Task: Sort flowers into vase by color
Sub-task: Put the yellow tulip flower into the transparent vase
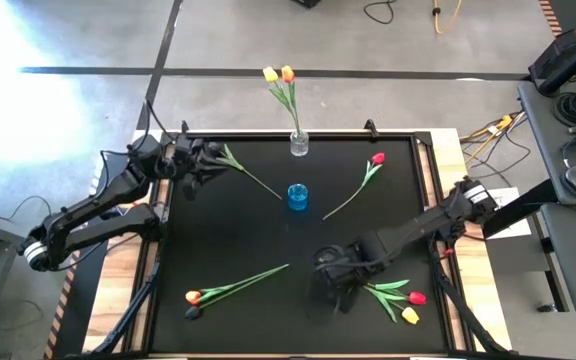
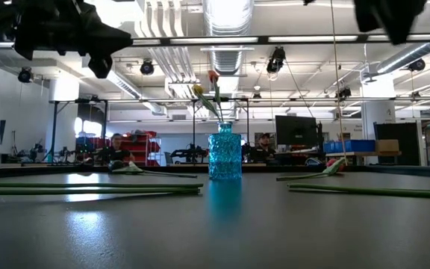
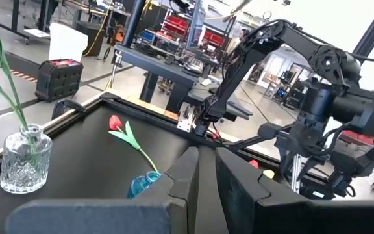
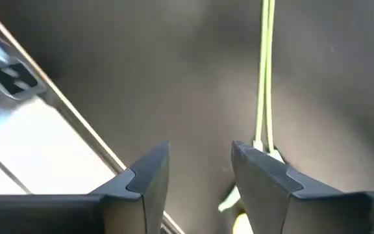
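A clear glass vase [image 1: 297,144] at the table's far edge holds a yellow and an orange tulip [image 1: 279,74]. A blue vase [image 1: 298,196] stands mid-table. A red tulip [image 1: 376,159] lies right of it. An orange tulip [image 1: 194,296] lies near left. A red [image 1: 416,297] and a yellow tulip [image 1: 409,315] lie near right. Another tulip's stem [image 1: 253,177] runs out from under my left gripper [image 1: 204,160], which hangs above it at the far left, fingers nearly together, empty [image 3: 206,179]. My right gripper [image 1: 334,276] hangs open above the near-right stems [image 4: 265,78].
The table has a raised frame [image 1: 428,180] round the black mat. The blue vase stands between the two arms. In the low view both grippers [image 2: 58,30] [image 2: 383,19] hang well above the table top. People sit far behind in the room [image 2: 114,149].
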Tool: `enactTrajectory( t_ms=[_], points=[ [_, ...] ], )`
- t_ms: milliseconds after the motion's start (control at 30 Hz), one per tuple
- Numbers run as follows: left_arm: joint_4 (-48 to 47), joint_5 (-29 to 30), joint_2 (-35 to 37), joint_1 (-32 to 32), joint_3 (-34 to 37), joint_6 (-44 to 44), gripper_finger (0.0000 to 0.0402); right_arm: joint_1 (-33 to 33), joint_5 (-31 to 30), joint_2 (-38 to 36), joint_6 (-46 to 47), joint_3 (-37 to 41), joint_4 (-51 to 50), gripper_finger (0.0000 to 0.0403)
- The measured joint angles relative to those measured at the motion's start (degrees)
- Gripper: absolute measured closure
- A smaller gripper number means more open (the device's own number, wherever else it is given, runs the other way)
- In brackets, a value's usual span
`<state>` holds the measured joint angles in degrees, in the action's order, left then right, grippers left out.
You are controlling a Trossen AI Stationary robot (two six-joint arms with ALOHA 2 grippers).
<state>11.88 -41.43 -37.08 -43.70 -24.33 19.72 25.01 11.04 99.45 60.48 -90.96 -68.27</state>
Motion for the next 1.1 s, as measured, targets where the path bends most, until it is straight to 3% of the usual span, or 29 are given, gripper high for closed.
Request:
enactTrajectory(
  t_ms=[333, 567, 1100],
  points=[
    [0.0, 0.0, 0.0, 0.0, 3.2, -1.2, 0.0364, 3.0, 3.4, -1.0, -0.5, 11.5, 3.6, 0.027],
    [0.0, -0.1, 0.0, 0.0, 4.8, -0.8, 0.0364, 3.0, 8.9, -1.1, -1.2, 20.9, 9.5, 0.0271],
    [0.0, -0.1, 0.1, 0.0, 4.8, 0.9, 0.0364, 3.0, 8.9, -1.2, -1.1, 30.7, 20.4, 0.0271]
  ],
)
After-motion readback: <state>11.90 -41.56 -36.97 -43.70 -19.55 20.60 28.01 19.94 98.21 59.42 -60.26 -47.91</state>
